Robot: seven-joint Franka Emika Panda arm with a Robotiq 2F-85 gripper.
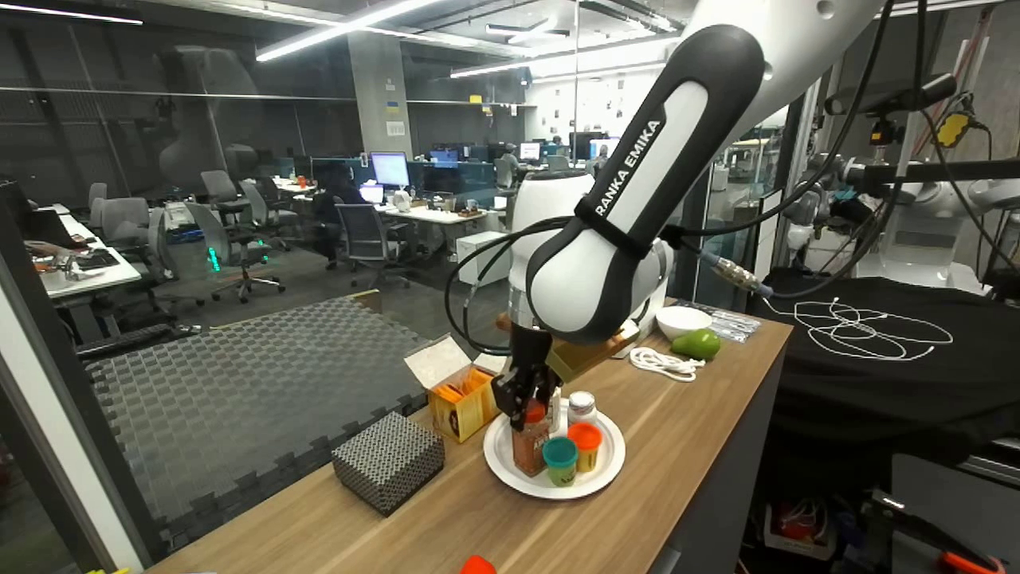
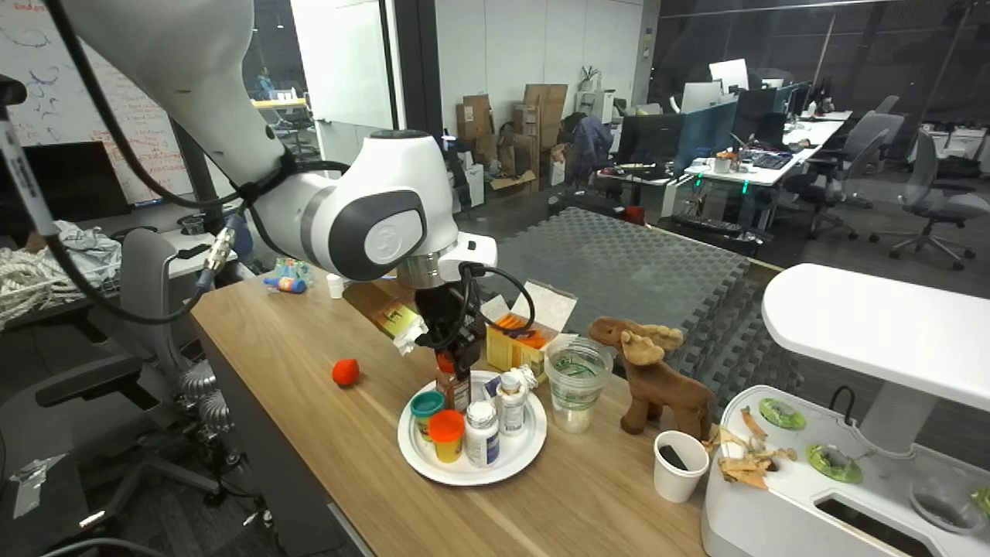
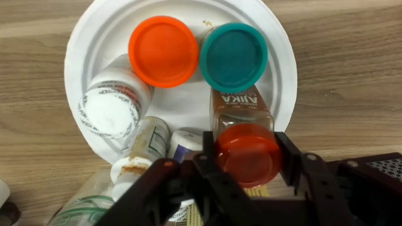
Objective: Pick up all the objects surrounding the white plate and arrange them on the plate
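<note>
we see the white plate (image 2: 517, 455) lying flat on the wooden desk (image 2: 595, 495). the claw (image 3: 246, 141) is narrowed round the top of the red-capped orange bottle (image 1: 530, 453), a finger against either side, so we count that bottle as held. it is roughly upright above the plate; whether its base bears on the plate we cannot tell.

reading the plate as a clock in the wrist view, twelve at the top, we find the held bottle toward five o'clock and the teal-lidded cup (image 3: 233, 58) at three, just beside it. the orange-lidded cup (image 3: 163, 51) is near the middle, a little toward eleven. at eight we have a lettered white bottle (image 3: 116, 94), the print running round its cap, and at seven a stained white bottle (image 3: 143, 150), rust-brown near its top. toward six is a small white-capped bottle (image 3: 187, 142) with a purple patch; the claw partly hides it, so we cannot tell how it stands.

off the plate, in an exterior view, we see a clear plastic cup (image 2: 578, 367) just beside the rim at two o'clock, a brown plush moose (image 2: 653, 379) farther out between two and three, a white paper cup (image 2: 679, 472) just past three, and a red object (image 2: 346, 372) near ten, well apart. in an exterior view, a yellow carton (image 1: 476, 416) is near the rim at ten and a grey patterned block (image 1: 388, 462) at about nine.
</note>
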